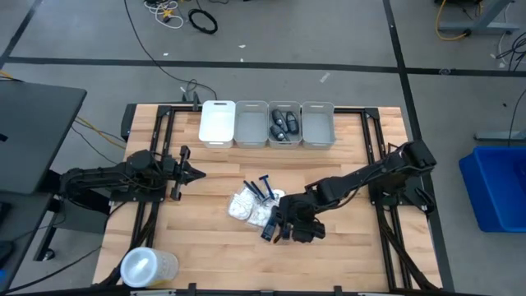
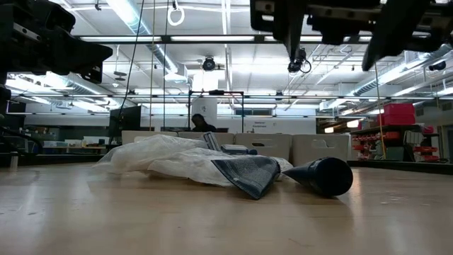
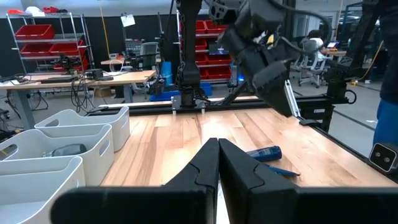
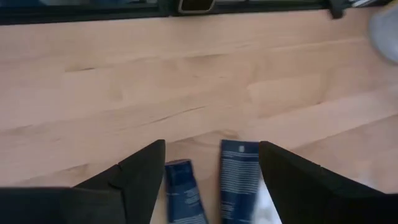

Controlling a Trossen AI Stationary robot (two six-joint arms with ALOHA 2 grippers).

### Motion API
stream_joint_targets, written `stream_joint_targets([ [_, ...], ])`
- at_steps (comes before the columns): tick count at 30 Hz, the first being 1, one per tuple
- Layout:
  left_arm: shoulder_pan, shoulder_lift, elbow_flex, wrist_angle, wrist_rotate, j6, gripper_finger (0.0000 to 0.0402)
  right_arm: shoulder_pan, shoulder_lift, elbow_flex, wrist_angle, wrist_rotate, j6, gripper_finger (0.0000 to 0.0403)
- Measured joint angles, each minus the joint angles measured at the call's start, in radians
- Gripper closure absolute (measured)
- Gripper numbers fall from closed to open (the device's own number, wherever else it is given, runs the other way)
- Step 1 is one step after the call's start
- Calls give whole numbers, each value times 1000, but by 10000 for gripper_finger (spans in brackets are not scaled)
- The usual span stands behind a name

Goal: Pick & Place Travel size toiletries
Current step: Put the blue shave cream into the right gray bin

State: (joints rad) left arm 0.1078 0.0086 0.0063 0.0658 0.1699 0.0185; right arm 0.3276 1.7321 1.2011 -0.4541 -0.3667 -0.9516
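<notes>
Blue tubes (image 4: 239,180) lie paired between the wide right claw (image 4: 211,168); closing could pinch both, toward six o'clock.

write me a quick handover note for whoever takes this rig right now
Left gripper: shut, empty, parked over the table's left side.
Right gripper: open, hovering low over two dark blue tubes, side by side in the gap between its fingers; nothing gripped yet.
Pile at table centre: white packets, blue razors and the tubes.
Bins along the far edge: one holds a few dark items; the others look empty.
Clear tub sits at the near left corner.
Done: a few items binned. Left: grip a tube, then clear the rest of the pile.
</notes>
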Motion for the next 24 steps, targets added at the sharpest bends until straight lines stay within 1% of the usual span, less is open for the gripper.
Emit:
stream_joint_targets([
  [7, 0, 0, 0, 0, 0, 0, 386, -6, 65, 0, -2, -82, -63, 145],
  [19, 0, 0, 0, 0, 0, 0, 385, -15, 147, 0, 9, -90, -112, 139],
  [24, 0, 0, 0, 0, 0, 0, 385, -24, 173, 0, 13, -90, -136, 145],
])
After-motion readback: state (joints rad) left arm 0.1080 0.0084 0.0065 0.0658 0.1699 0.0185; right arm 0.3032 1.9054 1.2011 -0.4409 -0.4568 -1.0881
